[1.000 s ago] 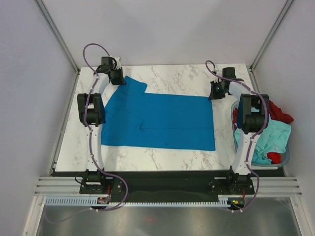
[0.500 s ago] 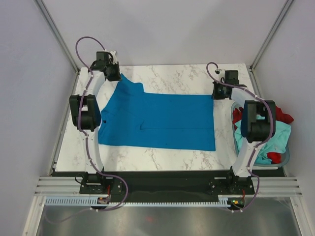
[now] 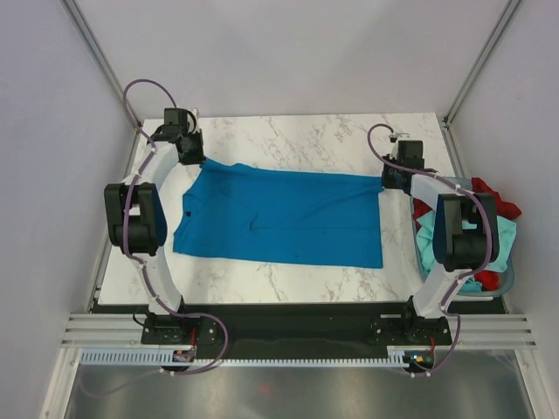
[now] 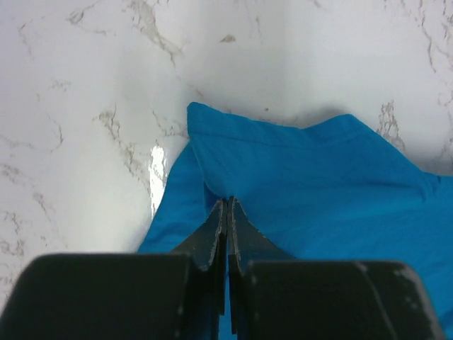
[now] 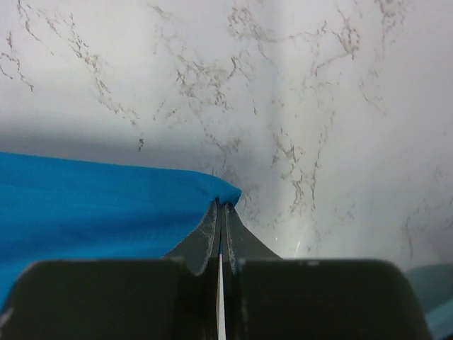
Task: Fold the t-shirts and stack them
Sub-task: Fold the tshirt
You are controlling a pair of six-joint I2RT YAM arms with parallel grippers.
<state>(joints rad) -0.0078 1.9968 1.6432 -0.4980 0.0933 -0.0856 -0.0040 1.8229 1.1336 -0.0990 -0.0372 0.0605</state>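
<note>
The vivid blue t-shirt [image 3: 279,214] lies spread across the marble table, with only its near side folded in. My left gripper [image 3: 194,157] is shut on its far left corner, which shows as a raised fold in the left wrist view [image 4: 283,163] ahead of the gripper [image 4: 228,202]. My right gripper [image 3: 389,179] is shut on the shirt's far right corner [image 5: 141,205], pinched at the gripper's tips [image 5: 221,205]. The pale mint-teal t-shirt [image 3: 458,249] and the red t-shirt [image 3: 493,196] lie bunched in the basket at the right.
The translucent grey-blue basket [image 3: 507,279] stands at the table's right edge beside my right arm. The metal frame posts rise at the far corners. Bare marble [image 3: 306,135] shows beyond the blue shirt and in front of it [image 3: 288,279].
Both grippers have moved outward and toward me, pulling the blue shirt's far edge taut and straight. The raised left sleeve part has come down flatter.
</note>
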